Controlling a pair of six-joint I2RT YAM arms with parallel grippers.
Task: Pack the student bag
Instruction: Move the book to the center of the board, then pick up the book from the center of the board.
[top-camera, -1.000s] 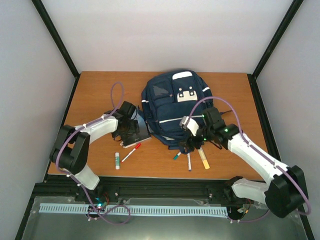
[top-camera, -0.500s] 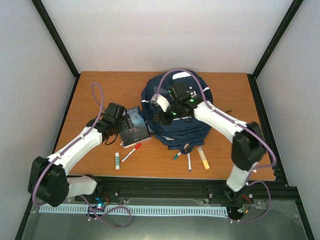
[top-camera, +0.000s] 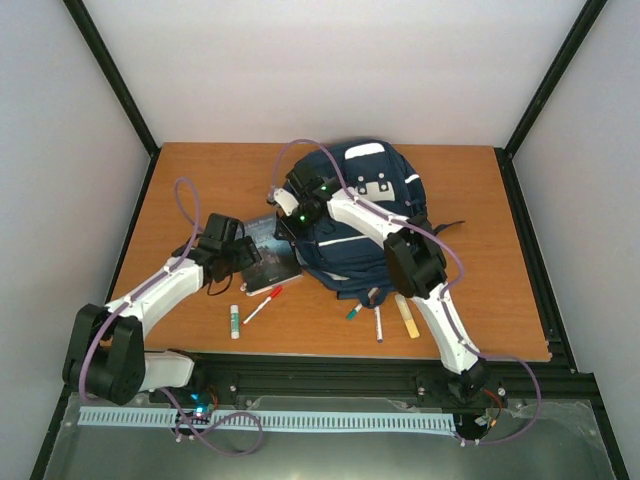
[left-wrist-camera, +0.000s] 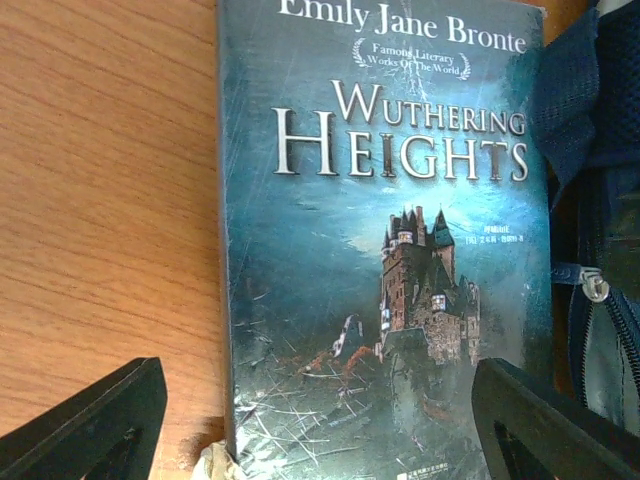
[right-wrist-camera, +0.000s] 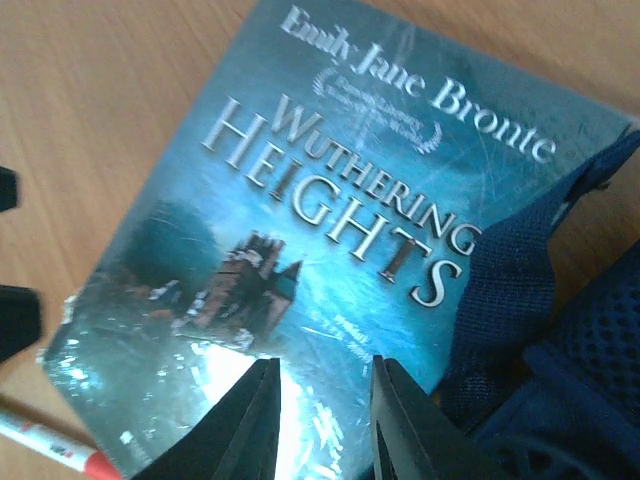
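Note:
The student bag (top-camera: 365, 215) lies flat mid-table, navy with white trim; its edge shows in the left wrist view (left-wrist-camera: 600, 150) and the right wrist view (right-wrist-camera: 560, 340). A teal paperback, "Wuthering Heights" (top-camera: 268, 255), lies on the table against the bag's left side. My left gripper (top-camera: 240, 258) is open wide, one finger left of the book and the other over its cover, towards the near end (left-wrist-camera: 380, 300). My right gripper (top-camera: 291, 216) reaches across the bag and hovers over the book's cover (right-wrist-camera: 300, 200), jaws a little apart with nothing between them.
Along the front lie a glue stick (top-camera: 234, 320), a red marker (top-camera: 262, 305) that also shows in the right wrist view (right-wrist-camera: 40, 440), a green marker (top-camera: 355, 312), a white marker (top-camera: 378, 322) and a yellow highlighter (top-camera: 407, 315).
My right arm has swung from the markers at the front right, up across the bag, to over the book. My left gripper has shifted slightly along the book.

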